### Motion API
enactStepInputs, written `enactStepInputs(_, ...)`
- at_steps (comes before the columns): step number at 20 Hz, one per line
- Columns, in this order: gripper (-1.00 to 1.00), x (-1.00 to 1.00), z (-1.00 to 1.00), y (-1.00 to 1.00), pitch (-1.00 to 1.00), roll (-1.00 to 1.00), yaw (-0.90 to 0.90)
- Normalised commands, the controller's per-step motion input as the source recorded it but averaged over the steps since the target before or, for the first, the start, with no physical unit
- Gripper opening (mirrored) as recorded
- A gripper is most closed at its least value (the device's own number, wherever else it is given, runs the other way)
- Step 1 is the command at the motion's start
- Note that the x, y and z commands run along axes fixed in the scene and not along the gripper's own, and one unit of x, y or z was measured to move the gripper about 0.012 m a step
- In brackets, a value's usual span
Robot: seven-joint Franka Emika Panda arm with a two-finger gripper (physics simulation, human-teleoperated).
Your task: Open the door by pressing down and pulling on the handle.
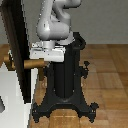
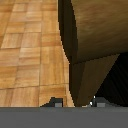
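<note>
The door (image 1: 17,45) is a tall dark panel at the exterior view's left, its thin edge showing, set against a white frame (image 1: 11,100). The golden-brown handle (image 1: 33,63) sticks out from it toward the arm. My gripper (image 1: 45,59) hangs from the white hand right over the lever's outer end. In the wrist view the handle (image 2: 95,30) fills the upper right of the frame, and its lower part runs down between my two fingertips (image 2: 54,103). The jaws stand apart on either side of it, with a gap on one side. The dark door (image 2: 118,75) lies behind.
The black ribbed robot pedestal (image 1: 65,75) stands close beside the handle, its feet spreading over the wooden floor (image 1: 110,70). A second golden knob (image 1: 7,60) shows on the door's other side. Wood floor (image 2: 25,50) lies under the gripper.
</note>
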Motion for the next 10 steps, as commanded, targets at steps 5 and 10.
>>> enactStepInputs(5,-1.0,0.0,0.0,1.0,0.0,0.0,0.0)
enactStepInputs(10,-1.0,0.0,0.0,0.8,0.0,0.0,0.0)
